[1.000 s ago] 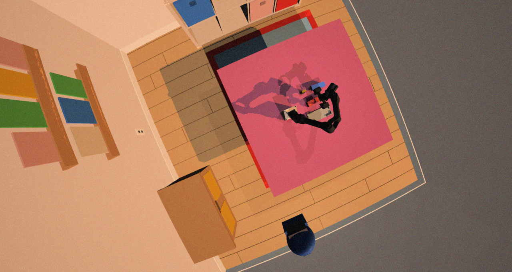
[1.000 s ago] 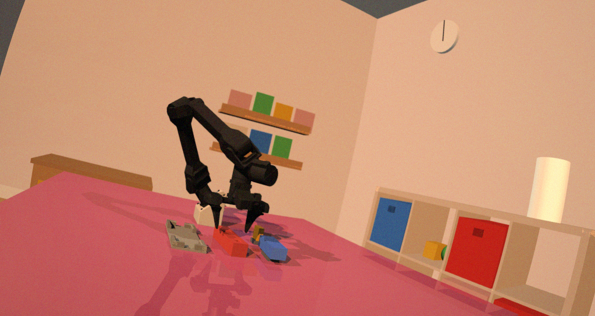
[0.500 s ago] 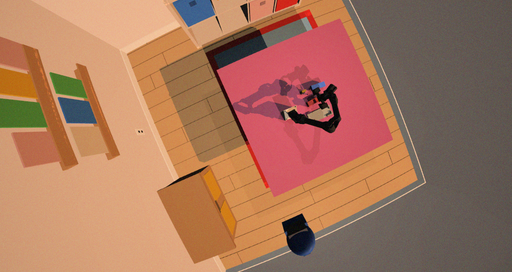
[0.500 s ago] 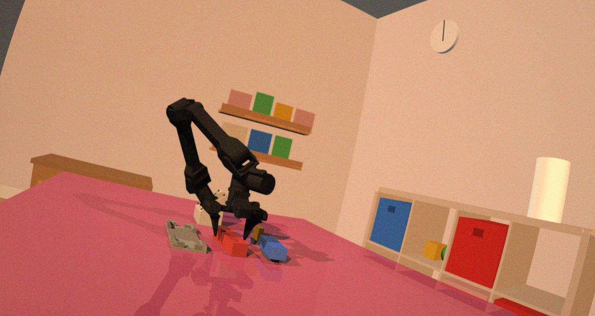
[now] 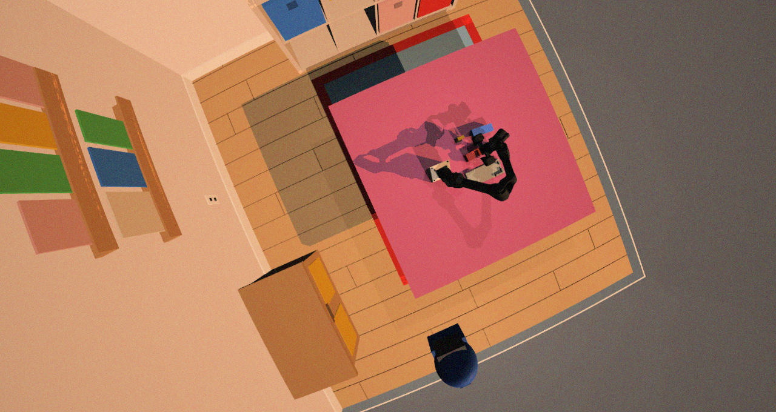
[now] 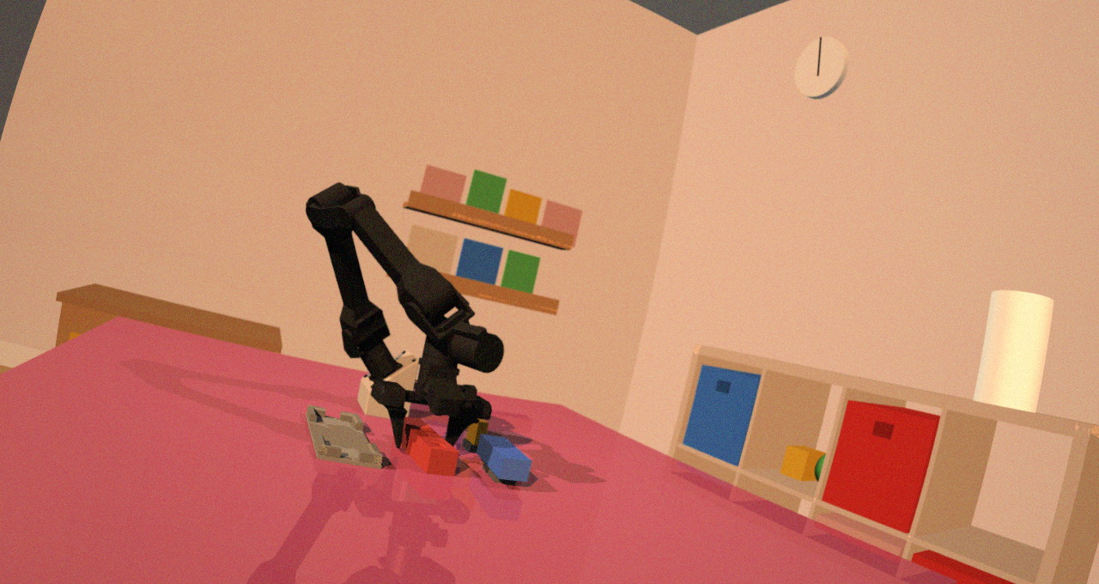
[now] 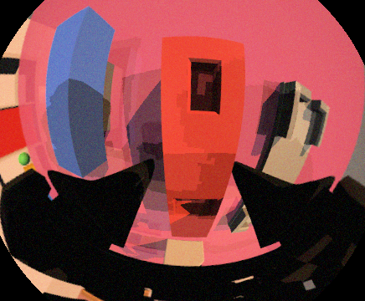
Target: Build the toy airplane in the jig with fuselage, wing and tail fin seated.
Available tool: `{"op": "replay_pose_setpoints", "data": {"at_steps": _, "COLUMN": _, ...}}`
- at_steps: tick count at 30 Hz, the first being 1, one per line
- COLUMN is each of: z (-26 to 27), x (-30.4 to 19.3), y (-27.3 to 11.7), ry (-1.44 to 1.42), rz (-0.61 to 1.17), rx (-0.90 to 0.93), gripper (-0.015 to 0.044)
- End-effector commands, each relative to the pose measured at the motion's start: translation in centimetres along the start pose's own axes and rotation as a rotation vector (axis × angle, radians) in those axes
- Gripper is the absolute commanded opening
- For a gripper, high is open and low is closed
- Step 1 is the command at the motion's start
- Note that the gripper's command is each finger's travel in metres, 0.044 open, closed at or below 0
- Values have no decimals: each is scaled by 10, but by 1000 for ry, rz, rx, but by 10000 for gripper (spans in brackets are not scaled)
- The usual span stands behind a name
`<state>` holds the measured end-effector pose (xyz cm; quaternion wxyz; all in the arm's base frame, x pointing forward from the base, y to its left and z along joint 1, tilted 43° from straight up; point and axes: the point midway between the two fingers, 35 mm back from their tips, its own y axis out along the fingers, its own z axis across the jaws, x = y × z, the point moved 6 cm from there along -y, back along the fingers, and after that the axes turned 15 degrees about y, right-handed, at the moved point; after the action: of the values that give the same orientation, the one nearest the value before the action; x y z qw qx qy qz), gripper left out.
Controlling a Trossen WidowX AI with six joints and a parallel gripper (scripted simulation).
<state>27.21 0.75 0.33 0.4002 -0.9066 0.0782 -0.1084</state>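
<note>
Pink table top (image 5: 461, 235), top view: black arm bent over parts cluster; beige jig (image 5: 484, 172) under forearm, blue wing (image 5: 482, 129) just beyond.

Exterior: gripper (image 6: 432, 430) low over red fuselage (image 6: 432, 454), fingers straddling it, jig (image 6: 340, 436) beside.

Wrist: fuselage (image 7: 203, 117) between spread fingers, socket up, nothing gripped; wing (image 7: 78, 112) lies to one side.

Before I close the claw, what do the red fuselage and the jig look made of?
Red fuselage: looks like hard moulded plastic, flat uniform colour, crisp edges, square socket. Jig: grey-beige, matte, blocky ridges, plastic or painted wood; can't tell which.
</note>
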Motion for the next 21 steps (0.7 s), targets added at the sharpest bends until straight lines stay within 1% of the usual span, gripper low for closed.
{"op": "replay_pose_setpoints", "data": {"at_steps": 1, "z": 0, "x": 0, "y": 1, "ry": -3, "rz": -3, "rx": -2, "gripper": 309}}
{"op": "replay_pose_setpoints", "data": {"at_steps": 6, "z": 0, "x": 0, "y": 1, "ry": -3, "rz": -3, "rx": -2, "gripper": 177}}
{"op": "replay_pose_setpoints", "data": {"at_steps": 13, "z": 0, "x": 0, "y": 1, "ry": -3, "rz": -3, "rx": -2, "gripper": 131}}
{"op": "replay_pose_setpoints", "data": {"at_steps": 18, "z": 1, "x": 2, "y": -6, "ry": -3, "rz": -3, "rx": 0, "gripper": 0}}
{"op": "replay_pose_setpoints", "data": {"at_steps": 21, "z": 2, "x": 3, "y": -15, "ry": -4, "rz": -3, "rx": 2, "gripper": 0}}
